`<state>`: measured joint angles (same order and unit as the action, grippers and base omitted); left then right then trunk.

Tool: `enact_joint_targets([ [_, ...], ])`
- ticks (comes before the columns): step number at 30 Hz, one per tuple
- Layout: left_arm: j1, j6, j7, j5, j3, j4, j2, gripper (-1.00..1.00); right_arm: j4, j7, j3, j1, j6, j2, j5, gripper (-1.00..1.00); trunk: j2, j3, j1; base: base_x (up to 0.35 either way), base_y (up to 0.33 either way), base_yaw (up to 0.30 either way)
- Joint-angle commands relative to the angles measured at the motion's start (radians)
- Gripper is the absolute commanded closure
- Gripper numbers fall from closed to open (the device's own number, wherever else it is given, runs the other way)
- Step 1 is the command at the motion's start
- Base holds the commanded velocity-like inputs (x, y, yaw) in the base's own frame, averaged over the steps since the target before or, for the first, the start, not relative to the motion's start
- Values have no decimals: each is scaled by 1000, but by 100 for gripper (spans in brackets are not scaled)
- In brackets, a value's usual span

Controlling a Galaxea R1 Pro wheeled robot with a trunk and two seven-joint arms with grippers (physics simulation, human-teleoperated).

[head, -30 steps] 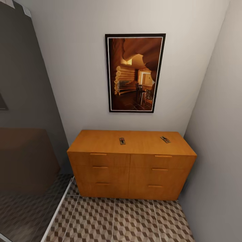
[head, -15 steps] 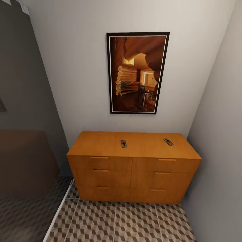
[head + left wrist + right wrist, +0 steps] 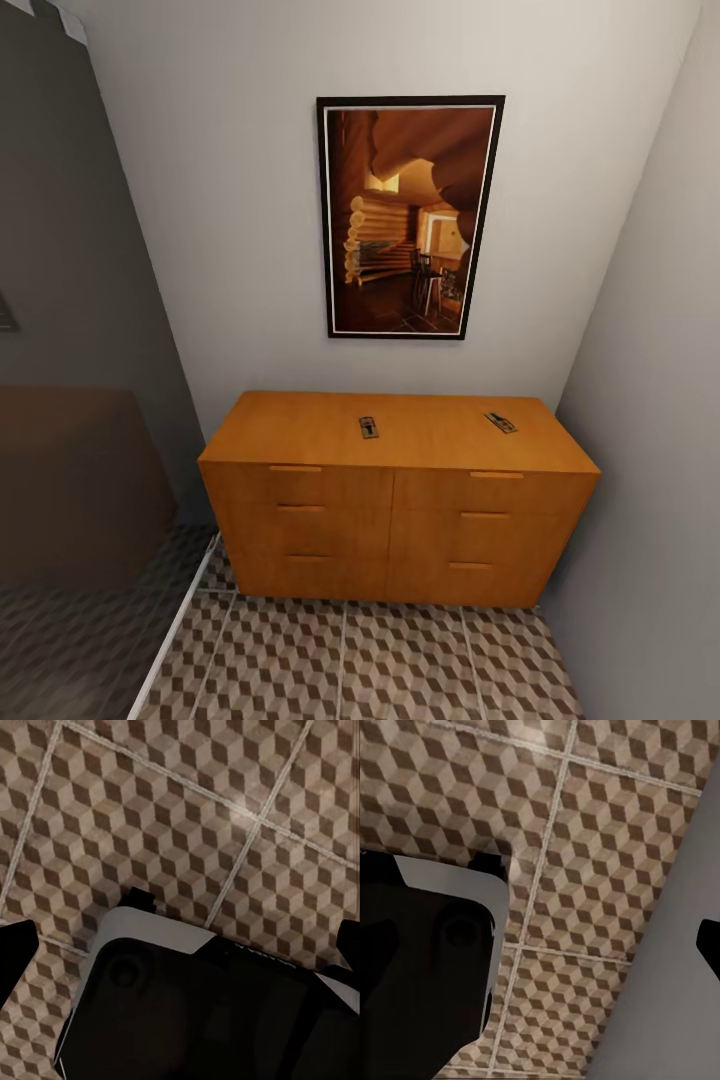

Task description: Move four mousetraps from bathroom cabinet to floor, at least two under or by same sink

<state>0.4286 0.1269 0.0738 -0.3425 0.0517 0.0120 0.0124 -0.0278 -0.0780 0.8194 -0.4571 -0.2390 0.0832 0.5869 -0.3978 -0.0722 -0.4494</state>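
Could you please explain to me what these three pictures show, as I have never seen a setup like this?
They are simulator renders from a wheeled robot with two arms. The head camera looks forward and down at an orange-brown cabinet against the wall, beneath a framed picture. Two small mousetraps lie on its top, one near the middle and one towards the right. The other two pictures come from cameras near each gripper, both pointing down at the cube-pattern bathroom floor, with dark parts of the robot's own body in front. Dark tips at the picture edges are probably fingers, set wide apart. Nothing is held.
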Motion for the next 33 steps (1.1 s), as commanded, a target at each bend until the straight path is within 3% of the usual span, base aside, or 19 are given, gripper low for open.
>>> enact_joint_targets([
  [1,1,11,3,-3,5,7,-2,-100,-1,-5,8,3,-2,-4,7,-100,-2,-2,-1,0,0,0],
  [4,1,28,4,-3,5,24,-7,-100,-1,-4,9,15,-2,-11,7,-100,-2,-2,-1,0,0,0],
  [5,1,212,4,-3,5,203,-11,-100,-1,-4,8,24,-1,-16,7,-100,-2,-2,-1,0,0,0],
  [8,1,283,6,-3,4,284,-13,-100,-1,-3,8,27,-1,-17,7,-100,-2,-2,-1,0,0,0],
  [9,1,359,12,-3,4,371,-14,-100,-1,-3,8,29,0,-18,8,-100,-2,-2,-1,0,0,0],
  [17,1,582,66,-5,5,632,-16,-100,-1,-3,7,30,0,-18,7,-100,-2,-2,-1,0,0,0],
  [18,1,666,85,-5,4,739,-30,-100,-2,-3,7,30,0,-18,7,-100,-2,-2,-1,0,0,0],
  [23,1,743,95,-2,5,835,-61,-100,-2,-3,7,31,0,-18,8,-100,-2,-2,-1,0,0,0],
  [30,3,825,100,-3,5,900,-81,-100,-2,-3,7,31,0,-17,9,-100,-2,-2,-1,0,0,0],
  [31,5,870,100,-4,5,916,-107,-100,-3,-2,6,31,20,-16,11,-100,-2,-2,-1,0,0,0],
  [33,6,876,100,-4,4,917,-111,-100,-3,-2,6,31,32,-15,11,-100,-2,-2,-1,0,0,0],
])
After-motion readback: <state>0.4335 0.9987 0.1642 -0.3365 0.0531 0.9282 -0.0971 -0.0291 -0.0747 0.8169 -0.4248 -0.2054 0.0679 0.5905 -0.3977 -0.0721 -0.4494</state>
